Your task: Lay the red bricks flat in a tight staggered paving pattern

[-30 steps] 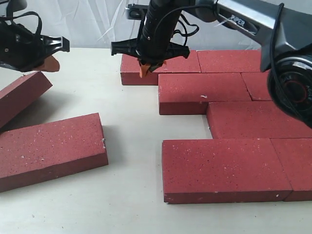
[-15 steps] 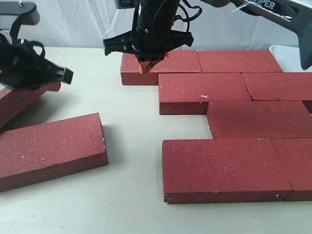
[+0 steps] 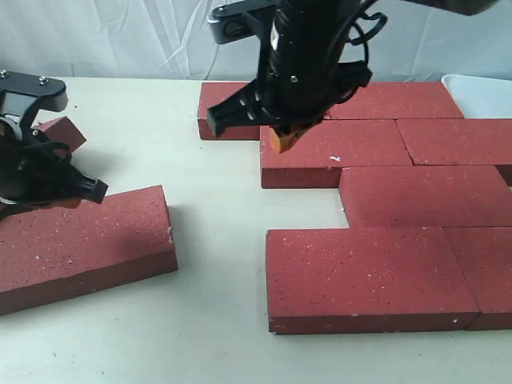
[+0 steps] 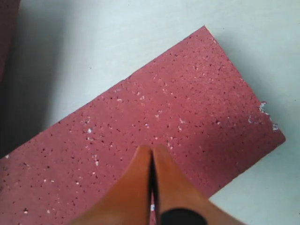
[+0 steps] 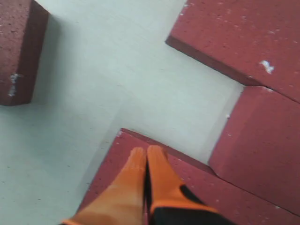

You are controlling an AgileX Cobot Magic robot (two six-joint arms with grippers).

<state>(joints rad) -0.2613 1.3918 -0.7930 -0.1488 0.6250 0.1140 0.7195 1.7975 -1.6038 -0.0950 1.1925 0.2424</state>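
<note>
Several red bricks lie flat in staggered rows on the right, among them a back-left brick (image 3: 224, 108), a chipped second-row brick (image 3: 336, 152) and a front brick (image 3: 368, 276). A loose red brick (image 3: 80, 244) lies at an angle at the front left. My left gripper (image 4: 151, 151) is shut and empty, its tips well above that loose brick (image 4: 164, 117). My right gripper (image 3: 284, 140) is shut and empty, hanging above the pattern's left side. In the right wrist view its tips (image 5: 147, 151) sit over the front brick's far-left corner (image 5: 126, 150).
Another red brick (image 3: 60, 132) shows only a corner behind the left arm (image 3: 36, 172). A white tray edge (image 3: 484, 92) is at the back right. Bare table (image 3: 216, 208) separates the loose brick from the pattern, with a notch (image 5: 187, 108) between the rows.
The left gripper dropped from beside the leaning brick down over the loose front-left brick. The right gripper swung from over the back-left brick rightward and nearer, over the second row.
</note>
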